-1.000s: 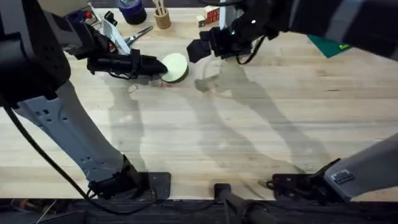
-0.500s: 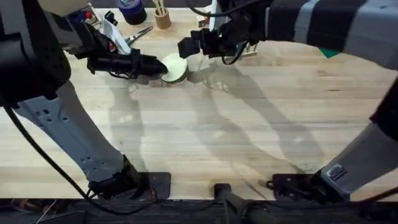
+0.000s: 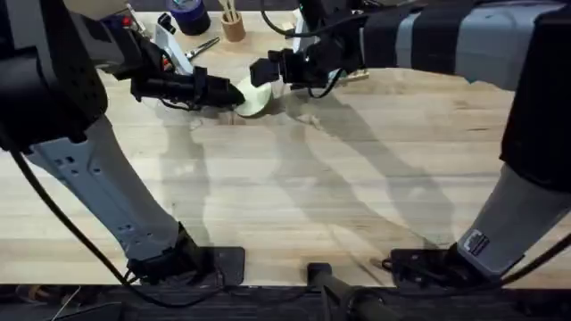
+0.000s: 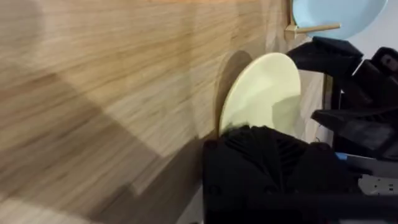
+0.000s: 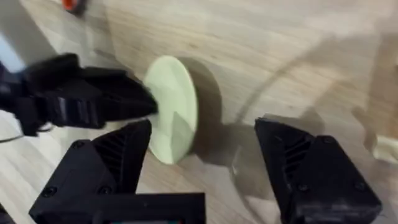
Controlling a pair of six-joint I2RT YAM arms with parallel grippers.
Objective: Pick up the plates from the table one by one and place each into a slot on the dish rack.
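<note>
The pale yellow plate [image 3: 254, 96] stands on edge near the far side of the table [image 3: 294, 187]. My left gripper [image 3: 230, 92] is shut on its left rim. In the right wrist view the yellow plate [image 5: 174, 118] is upright with the left gripper [image 5: 144, 104] pinching it. My right gripper [image 3: 260, 73] is open just behind and to the right of the plate, not touching it; one of its fingers [image 5: 118, 158] is level with the plate. In the left wrist view a light blue plate [image 4: 336, 12] leans by a wooden peg [image 4: 314, 28] of the dish rack.
At the far left edge stand a dark blue jar [image 3: 187, 13], a wooden cup of sticks [image 3: 234, 27] and scissors [image 3: 202, 48]. The right arm [image 3: 428, 40] stretches across the back right of the table. The near half is bare wood.
My right gripper has swung left toward the yellow plate and now hovers beside it. The left gripper has kept hold of the plate and has barely moved.
</note>
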